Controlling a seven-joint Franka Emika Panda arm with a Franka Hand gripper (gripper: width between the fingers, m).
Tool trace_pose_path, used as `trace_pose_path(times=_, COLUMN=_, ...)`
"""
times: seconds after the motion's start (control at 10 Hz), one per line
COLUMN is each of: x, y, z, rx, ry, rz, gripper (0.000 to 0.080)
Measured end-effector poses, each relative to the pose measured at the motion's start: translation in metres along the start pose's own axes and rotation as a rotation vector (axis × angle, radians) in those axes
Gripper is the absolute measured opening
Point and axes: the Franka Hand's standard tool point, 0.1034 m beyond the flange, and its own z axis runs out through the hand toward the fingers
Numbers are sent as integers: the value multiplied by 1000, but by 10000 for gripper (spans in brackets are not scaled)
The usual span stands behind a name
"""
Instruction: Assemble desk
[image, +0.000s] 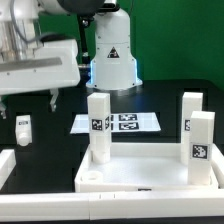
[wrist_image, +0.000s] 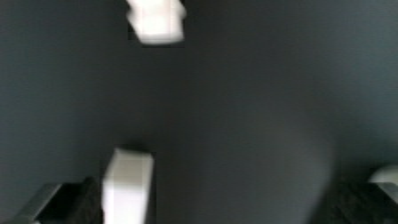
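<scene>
The wrist view is blurred throughout, one white leg (wrist_image: 157, 20) is cropped by its edge, and the tabletop (image: 150, 172) is cropped in the exterior view.

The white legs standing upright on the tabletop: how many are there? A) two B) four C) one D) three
D: three legs stand on the tabletop: one toward the exterior view's left, two toward its right; a fourth leg lies apart on the table.

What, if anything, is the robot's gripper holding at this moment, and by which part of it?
Nothing is held. The gripper hangs with its jaws wide apart above a loose leg lying on the table, not closed on it.
</scene>
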Motion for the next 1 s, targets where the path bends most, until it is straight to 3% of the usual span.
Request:
trace_pose_path(times=0.3, x=4, y=0, z=-3, rx=4, ry=0, rz=3, gripper=649)
trace_pose_path(times=0.4, x=0, y=1, z=1, rx=4, ry=-9, rz=9, gripper=649)
trace_pose_path(times=0.6, x=-24, y=9, z=23, rx=6, ry=-97, rz=63, gripper=649)
trace_pose_path(times=0.7, x=-30, y=9, z=30, rx=40, ry=-153, rz=100, gripper=649)
trace_pose_path(times=1.0, x=-34, y=10, z=34, rx=29, ry=-155, rz=104, gripper=649)
